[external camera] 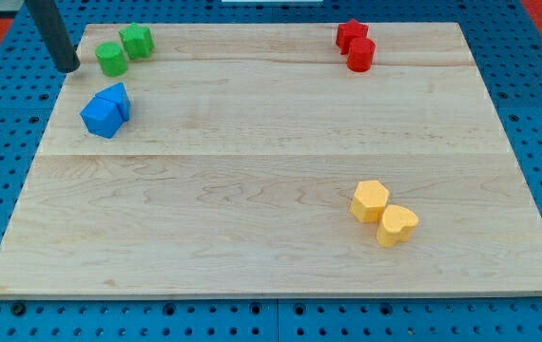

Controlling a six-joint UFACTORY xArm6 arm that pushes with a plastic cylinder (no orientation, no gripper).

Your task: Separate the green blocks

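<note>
Two green blocks sit touching at the view's top left of the wooden board (271, 190): a round green cylinder (111, 59) and, just up and right of it, a green angular block (137, 41). My tip (67, 67) is at the board's left edge, a short way left of the green cylinder and apart from it. The dark rod rises from the tip toward the view's top left.
Two blue blocks (106, 110) lie together below the green pair. Two red blocks (356, 45) sit at the top right. A yellow hexagon (370, 200) and a yellow heart (397, 224) lie at the bottom right. A blue pegboard (5, 142) surrounds the board.
</note>
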